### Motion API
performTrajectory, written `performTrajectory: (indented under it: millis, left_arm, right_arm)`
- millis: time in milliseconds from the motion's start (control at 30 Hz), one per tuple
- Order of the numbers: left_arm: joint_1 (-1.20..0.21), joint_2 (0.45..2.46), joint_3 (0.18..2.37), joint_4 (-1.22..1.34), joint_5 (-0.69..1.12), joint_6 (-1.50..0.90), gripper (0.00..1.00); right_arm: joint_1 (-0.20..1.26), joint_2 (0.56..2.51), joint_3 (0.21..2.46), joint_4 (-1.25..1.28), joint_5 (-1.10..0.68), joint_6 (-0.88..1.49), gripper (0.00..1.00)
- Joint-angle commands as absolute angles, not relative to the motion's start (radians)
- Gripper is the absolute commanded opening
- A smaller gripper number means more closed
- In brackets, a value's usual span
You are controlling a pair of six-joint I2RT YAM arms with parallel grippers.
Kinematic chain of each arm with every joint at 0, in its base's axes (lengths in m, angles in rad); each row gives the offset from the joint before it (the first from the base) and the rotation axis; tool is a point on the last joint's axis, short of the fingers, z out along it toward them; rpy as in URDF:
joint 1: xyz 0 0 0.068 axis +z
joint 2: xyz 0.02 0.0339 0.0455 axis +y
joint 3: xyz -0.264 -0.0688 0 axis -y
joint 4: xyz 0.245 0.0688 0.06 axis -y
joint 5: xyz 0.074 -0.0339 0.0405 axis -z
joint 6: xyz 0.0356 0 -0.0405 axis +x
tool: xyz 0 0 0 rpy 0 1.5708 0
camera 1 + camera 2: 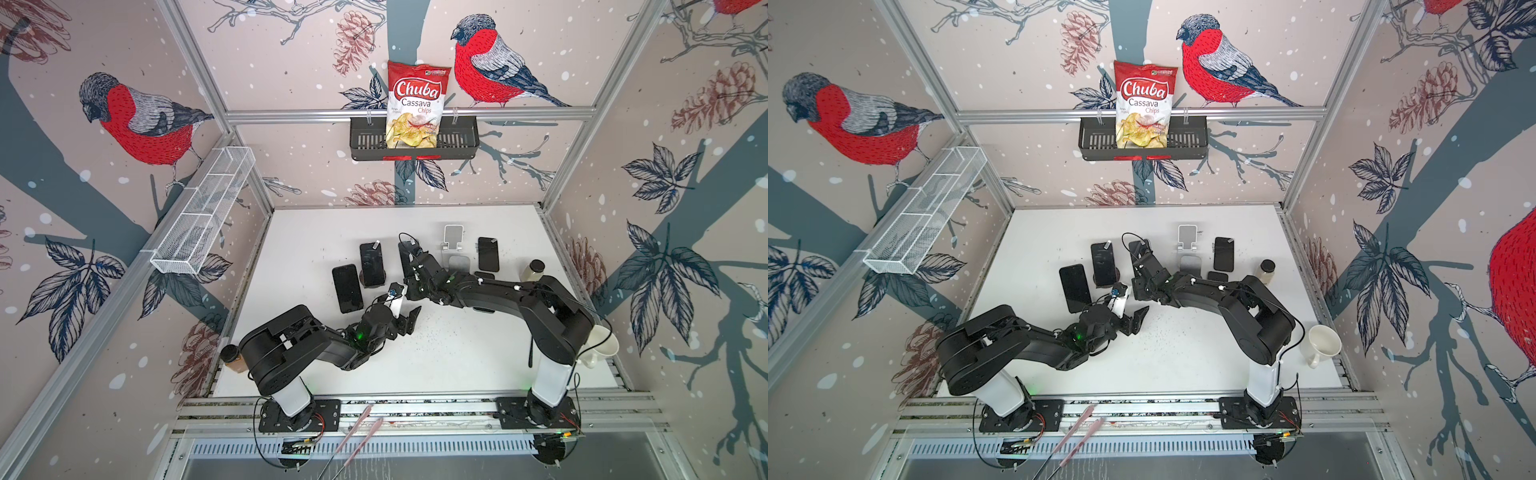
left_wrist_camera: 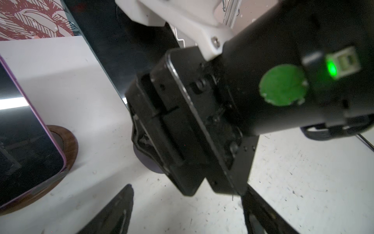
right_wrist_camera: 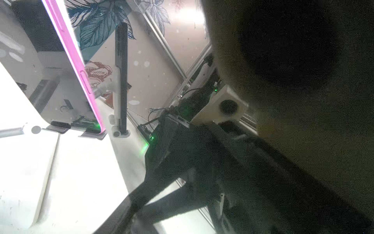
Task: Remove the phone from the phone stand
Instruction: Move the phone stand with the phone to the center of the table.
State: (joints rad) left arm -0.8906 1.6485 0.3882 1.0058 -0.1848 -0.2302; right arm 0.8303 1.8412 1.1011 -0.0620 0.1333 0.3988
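Observation:
A dark phone [image 1: 404,252] stands tilted near the table's middle in both top views, and my right gripper [image 1: 412,263] is part open at its lower end. From the left wrist the phone [image 2: 113,56] is a black slab with the right gripper's fingers [image 2: 162,129] at its lower end. Its phone stand [image 2: 150,165] shows only as a dark round base under that gripper. My left gripper [image 1: 409,320] hangs open just in front, fingers [image 2: 121,204] spread over bare table and holding nothing. The right wrist view is mostly filled by a dark blurred surface.
Left of the right gripper, a purple-cased phone [image 1: 371,262] leans on a round wooden stand [image 2: 69,145], and another phone [image 1: 347,288] is propped on a stand. An empty white stand [image 1: 453,237], a grey stand [image 1: 459,262] and a propped phone [image 1: 488,253] are behind right. A jar [image 1: 535,270] and mug [image 1: 1323,344] sit farther right.

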Motion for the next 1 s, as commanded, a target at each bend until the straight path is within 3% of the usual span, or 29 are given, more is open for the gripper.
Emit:
performTrajectory:
  millis: [0, 533, 967]
  left_arm:
    - [-0.89, 1.65, 0.391, 1.012, -0.188, -0.228, 0.82]
    - [-0.891, 1.659, 0.397, 0.982, -0.208, -0.219, 0.82]
    - [-0.891, 1.657, 0.41, 0.962, -0.216, -0.205, 0.82]
  right_arm:
    - [0.831, 1.83, 1.085, -0.097, 0.135, 0.411, 0.66]
    - [0.834, 1.783, 1.042, -0.064, 0.131, 0.39, 0.7]
    - [0.833, 1.75, 1.031, -0.054, 0.138, 0.384, 0.8]
